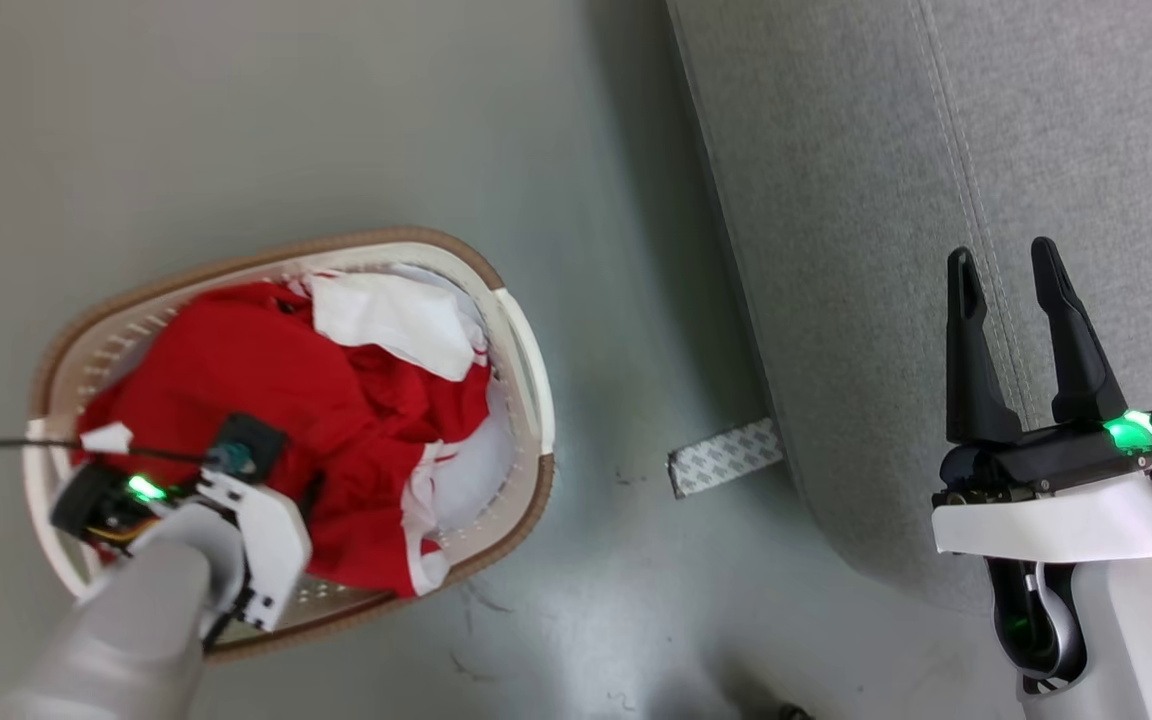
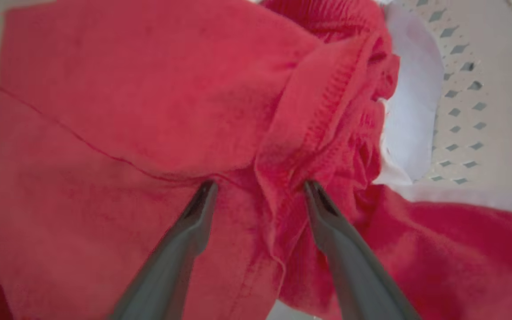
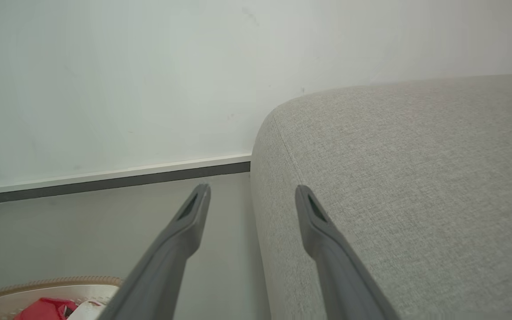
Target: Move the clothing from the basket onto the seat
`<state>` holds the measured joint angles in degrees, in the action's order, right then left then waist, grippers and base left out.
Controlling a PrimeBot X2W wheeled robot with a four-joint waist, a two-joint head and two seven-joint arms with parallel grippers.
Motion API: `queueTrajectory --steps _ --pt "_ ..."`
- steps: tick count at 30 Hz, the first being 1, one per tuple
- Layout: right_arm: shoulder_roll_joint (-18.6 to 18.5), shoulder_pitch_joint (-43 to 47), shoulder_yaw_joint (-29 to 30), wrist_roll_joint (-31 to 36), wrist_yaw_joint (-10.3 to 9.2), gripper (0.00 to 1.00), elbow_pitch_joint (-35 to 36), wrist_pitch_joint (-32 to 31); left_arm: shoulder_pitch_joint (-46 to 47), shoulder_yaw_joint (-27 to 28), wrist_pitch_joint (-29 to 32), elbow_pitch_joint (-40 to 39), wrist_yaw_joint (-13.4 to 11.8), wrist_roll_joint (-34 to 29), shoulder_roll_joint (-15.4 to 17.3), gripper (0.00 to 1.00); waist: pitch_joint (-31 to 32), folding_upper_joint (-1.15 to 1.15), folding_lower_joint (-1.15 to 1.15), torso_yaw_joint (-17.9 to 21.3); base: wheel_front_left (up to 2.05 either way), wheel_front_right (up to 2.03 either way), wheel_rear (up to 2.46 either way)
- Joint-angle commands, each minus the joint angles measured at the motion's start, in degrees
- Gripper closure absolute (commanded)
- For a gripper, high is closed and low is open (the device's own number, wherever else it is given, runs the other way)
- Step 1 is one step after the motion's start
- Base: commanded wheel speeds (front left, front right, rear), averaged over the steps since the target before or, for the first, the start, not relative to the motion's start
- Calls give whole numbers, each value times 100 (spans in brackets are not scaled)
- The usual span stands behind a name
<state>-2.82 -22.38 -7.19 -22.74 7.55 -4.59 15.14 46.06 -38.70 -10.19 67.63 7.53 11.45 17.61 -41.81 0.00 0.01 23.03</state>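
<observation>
The clothing (image 1: 266, 390), red with white trim, lies heaped in the basket (image 1: 526, 340), a white oval with a brown rim on the floor at the left. My left wrist (image 1: 236, 480) reaches down into the heap and hides its fingers in the head view. In the left wrist view my left gripper (image 2: 258, 186) is open, tips against the red clothing (image 2: 127, 89), with a hemmed fold standing between the fingers. My right gripper (image 1: 1006, 265) hangs open and empty over the grey seat (image 1: 936, 150). The right wrist view shows that gripper (image 3: 251, 191) open at the seat's (image 3: 416, 178) rounded edge.
A grey floor lies between basket and seat, with a patterned tape strip (image 1: 724, 457) on it by the seat's base. A white wall with a dark skirting board (image 3: 105, 180) runs behind. The basket's perforated wall (image 2: 460, 111) is close beside the cloth.
</observation>
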Motion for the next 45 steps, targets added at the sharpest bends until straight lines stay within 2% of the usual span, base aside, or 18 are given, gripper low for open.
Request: queueTrajectory --steps 1,7,8,9,10,11,14,15,16,17,22,34,39,45 --pt "-13 -81 -17 -54 -12 0 23 2 122 -18 79 97 -10 69 97 0 -172 0 -1 116 0 0 0" --pt "-13 -122 -99 -197 -12 0 30 2 352 -217 406 353 -10 239 195 1 -407 0 -1 205 0 0 0" --pt "-13 -126 -106 -211 -12 0 26 2 368 -246 398 369 -10 252 208 11 -420 0 -1 209 0 0 0" --pt "-13 -133 -108 -215 -12 0 16 2 380 -277 391 383 -10 259 213 33 -428 0 -1 213 0 0 0" --pt "-13 -138 -108 -214 -12 0 1 2 386 -304 380 392 -10 287 211 44 -428 0 -1 213 0 0 0" --pt "-13 -142 -107 -221 -12 0 -12 2 385 -325 366 402 -10 319 207 49 -419 0 -1 211 0 0 0" --pt "-13 -150 -97 -199 -12 0 -52 2 325 -386 295 423 -10 434 158 57 -343 0 -1 187 0 0 0" --pt "-13 -151 -92 -176 -12 0 -63 2 300 -407 276 428 -10 469 134 72 -305 0 -1 171 0 0 0" --pt "-13 -155 -80 -154 -12 0 -73 2 279 -425 242 430 -10 519 106 93 -261 0 -1 152 0 0 0" --pt "-13 -158 -68 -138 -12 0 -86 2 258 -440 202 433 -10 567 75 100 -209 0 -1 131 0 0 0" --pt "-14 -99 16 56 -12 0 -156 2 125 -469 -57 446 -10 770 -133 100 235 0 -1 -43 0 0 0" --pt "-17 328 214 660 -12 0 -423 2 -491 -501 -488 84 -10 1373 -668 100 1903 0 -1 -753 0 0 0" --pt "-18 512 272 807 -12 0 -555 2 -734 -354 -497 -538 -10 1583 -717 100 2517 0 -1 -1072 0 0 0" --pt "-18 747 287 834 -12 0 -695 2 -1036 -60 -501 -1334 -10 1561 -734 100 3089 0 -1 -1465 0 0 0"
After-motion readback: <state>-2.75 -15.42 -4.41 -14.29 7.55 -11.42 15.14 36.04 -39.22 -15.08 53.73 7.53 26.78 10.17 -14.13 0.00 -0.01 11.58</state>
